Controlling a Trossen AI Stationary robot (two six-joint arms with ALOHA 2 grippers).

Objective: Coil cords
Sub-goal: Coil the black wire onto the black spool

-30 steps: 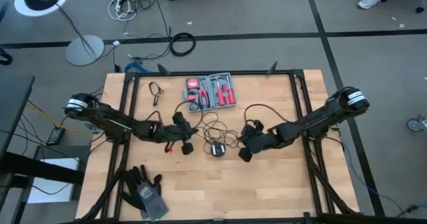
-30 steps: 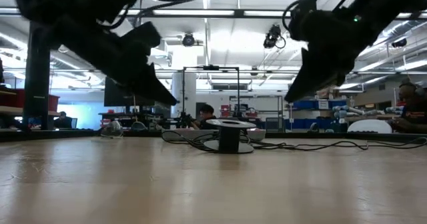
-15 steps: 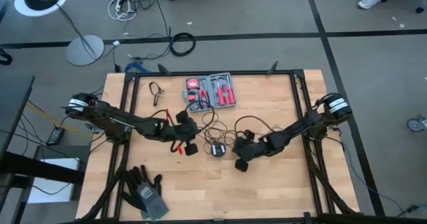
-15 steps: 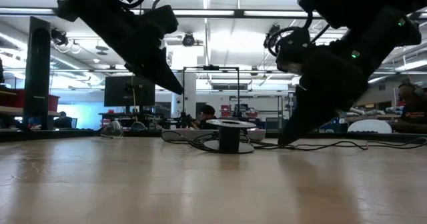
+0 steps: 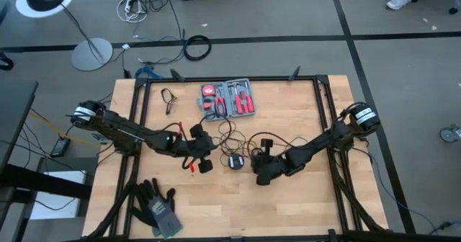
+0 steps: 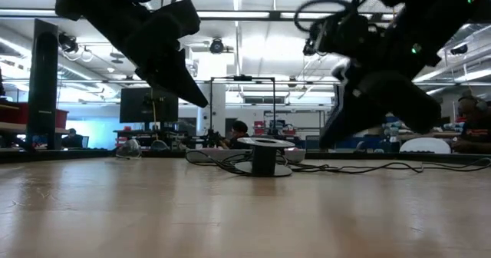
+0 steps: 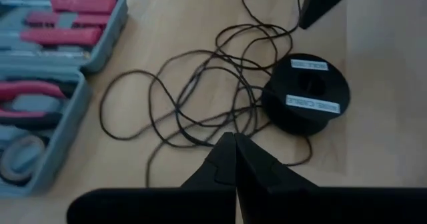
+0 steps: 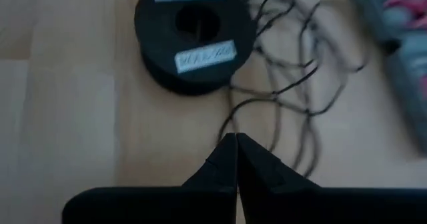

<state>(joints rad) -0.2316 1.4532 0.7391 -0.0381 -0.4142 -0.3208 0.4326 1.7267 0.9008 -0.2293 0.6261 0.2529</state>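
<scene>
The cord (image 5: 229,135) is a thin black wire lying in loose tangled loops on the wooden table, also in the left wrist view (image 7: 193,97) and the right wrist view (image 8: 293,84). It ends at a round black disc with white labels (image 5: 235,161) (image 7: 307,94) (image 8: 195,34), which stands flat on the table. My left gripper (image 5: 213,151) (image 7: 235,141) is shut and hovers left of the disc, over the loops. My right gripper (image 5: 250,163) (image 8: 237,139) is shut and hangs low, just right of the disc. In the low view both fingertips are clear of the tabletop.
An open grey tool kit with red tools (image 5: 227,99) lies at the far middle, right behind the loops. Black gloves (image 5: 155,206) lie at the near left. A small dark loop (image 5: 168,98) lies far left. Black frame rails (image 5: 324,112) run along the table's sides.
My right gripper has gone toward the table's left and down, close to the disc, rolling about its own axis. My left gripper has risen a little and edged toward the disc. Both have stayed shut. The cord and the disc have not moved.
</scene>
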